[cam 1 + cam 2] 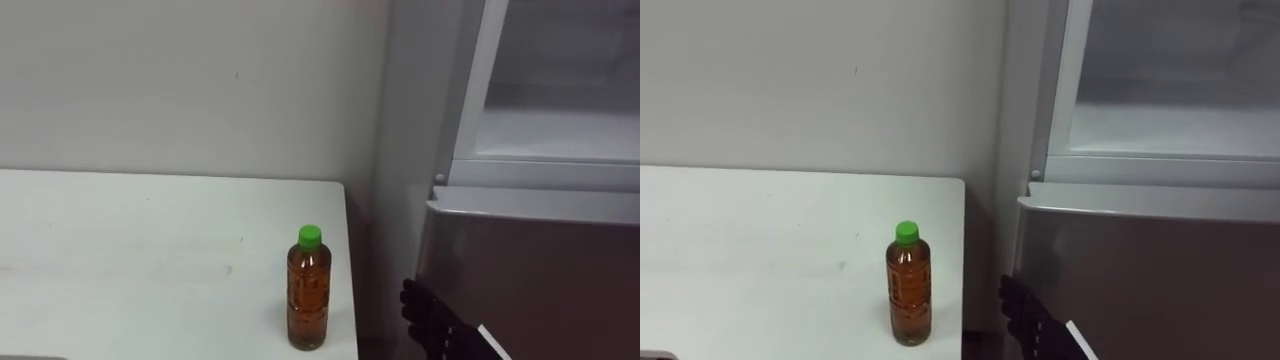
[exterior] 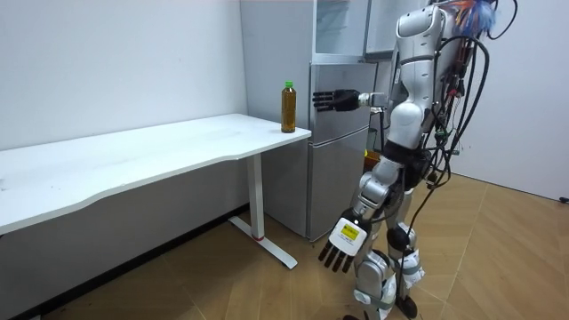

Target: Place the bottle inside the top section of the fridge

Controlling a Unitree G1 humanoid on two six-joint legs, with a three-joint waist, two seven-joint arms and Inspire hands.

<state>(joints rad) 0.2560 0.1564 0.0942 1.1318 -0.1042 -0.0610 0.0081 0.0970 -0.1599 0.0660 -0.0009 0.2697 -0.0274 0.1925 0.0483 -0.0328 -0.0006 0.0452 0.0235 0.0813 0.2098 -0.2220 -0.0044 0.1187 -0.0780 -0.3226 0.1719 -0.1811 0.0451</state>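
We saw the bottle (image 1: 309, 290), green-capped and full of amber liquid, standing upright on the white table (image 1: 120, 260) near the corner beside the fridge (image 1: 540, 270), with nothing gripping it. Our right hand (image 1: 422, 312) poked up just right of the table edge, apart from the bottle, dark fingers straight and released, though the bottom edge of the eye views cut it off. The fridge's upper compartment (image 1: 560, 130) showed a pale interior whose top ran out of frame, and the room view had our left hand (image 2: 342, 247) hanging low by the leg, fingers loose.
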